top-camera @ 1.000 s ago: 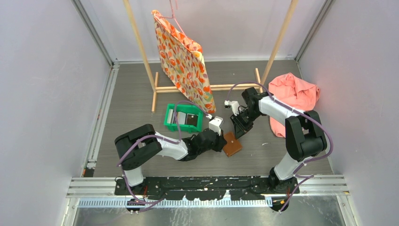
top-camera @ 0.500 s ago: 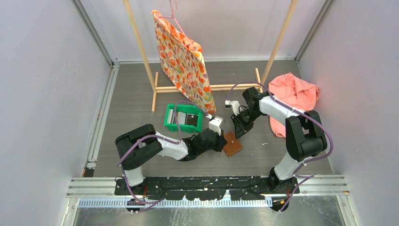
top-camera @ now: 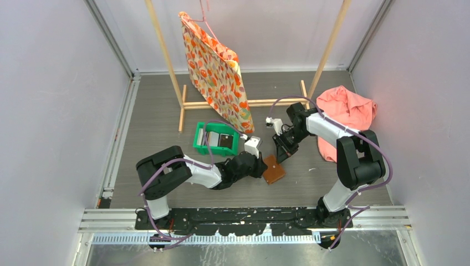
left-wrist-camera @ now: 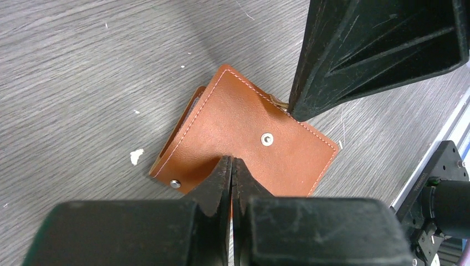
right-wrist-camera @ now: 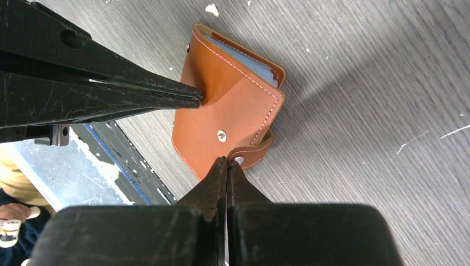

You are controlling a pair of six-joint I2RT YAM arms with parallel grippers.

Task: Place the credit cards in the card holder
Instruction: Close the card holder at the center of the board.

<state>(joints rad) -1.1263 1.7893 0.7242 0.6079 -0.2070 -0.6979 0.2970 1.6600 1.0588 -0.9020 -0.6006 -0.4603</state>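
Grey table (top-camera: pixel 155 122): folded card holder (top-camera: pixel 274 169), both arms' shut jaws touching it; green bin (top-camera: pixel 198 145) nearby.

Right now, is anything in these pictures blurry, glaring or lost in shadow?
Top external view: soft, even light, sharp, no glare. Left wrist view: the card holder is crisp; the left gripper near the lens is dark, showing little detail. Right wrist view: a soft shadow lies on the table beside the card holder.

Grey wood-grain floor (top-camera: pixel 155 127), pale walls (top-camera: pixel 50 100)
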